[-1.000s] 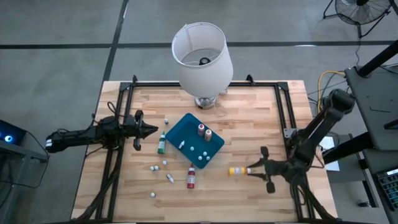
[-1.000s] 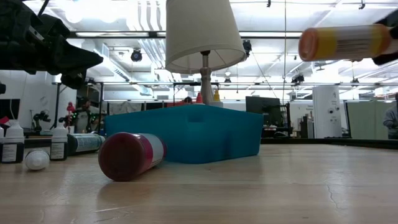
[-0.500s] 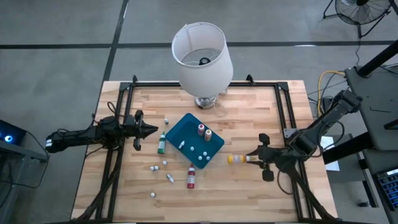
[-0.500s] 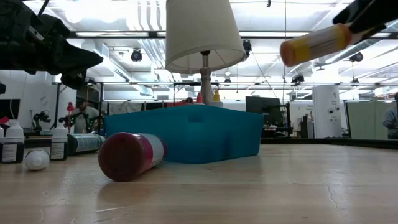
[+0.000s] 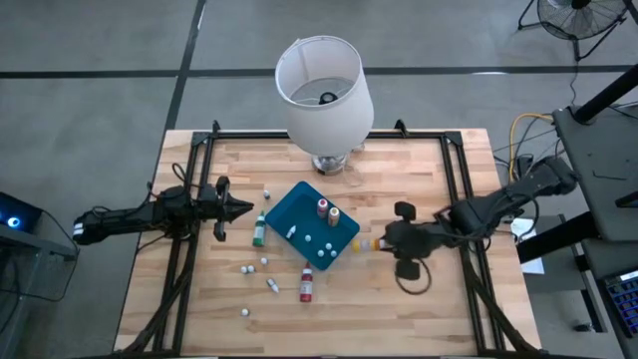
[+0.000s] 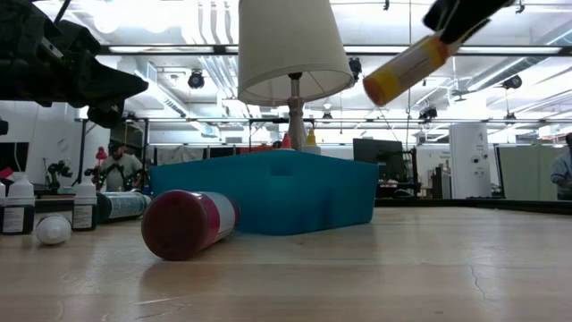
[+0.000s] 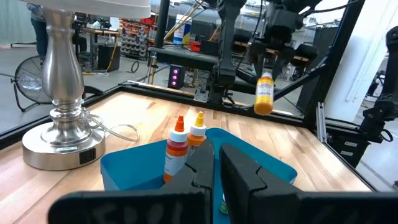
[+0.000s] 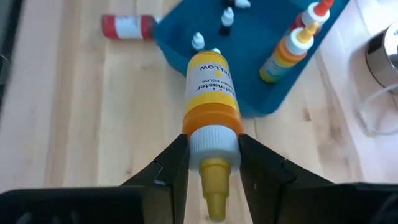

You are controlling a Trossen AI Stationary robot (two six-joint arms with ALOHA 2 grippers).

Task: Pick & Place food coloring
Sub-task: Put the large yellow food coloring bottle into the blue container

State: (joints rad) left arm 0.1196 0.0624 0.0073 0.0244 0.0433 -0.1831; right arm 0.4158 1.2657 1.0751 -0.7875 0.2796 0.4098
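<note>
My right gripper (image 5: pixel 391 240) is shut on a yellow food coloring bottle (image 8: pixel 212 87), in the air just right of the teal-blue tray (image 5: pixel 299 204). The bottle also shows in the low view (image 6: pixel 404 69) and the left wrist view (image 7: pixel 264 93). A red-capped and a yellow-capped bottle stand upright in the tray. A green bottle (image 5: pixel 259 231) lies on its side left of the tray, and a red bottle (image 5: pixel 306 286) lies in front of it. My left gripper (image 5: pixel 234 207) is shut and empty at the table's left, pointing at the tray. My right gripper pinches the yellow bottle by its white cap (image 8: pixel 213 142) between the two fingers, the narrow tip lying back between them. The fingers come from the table's right, along the bottle. The bottle is lifted clear, tilted with its base lower, toward the tray.
A lamp with a white shade (image 5: pixel 324 90) stands at the table's far middle, behind the tray. Several small white-capped bottles stand or lie on the wood left and in front of the tray. A black frame (image 5: pixel 454 170) runs along the table's sides.
My right gripper has carried the yellow bottle from the near right toward the tray, leftward and toward the far edge. The bottle has gone from level to tilted, base down. My left arm has kept still.
</note>
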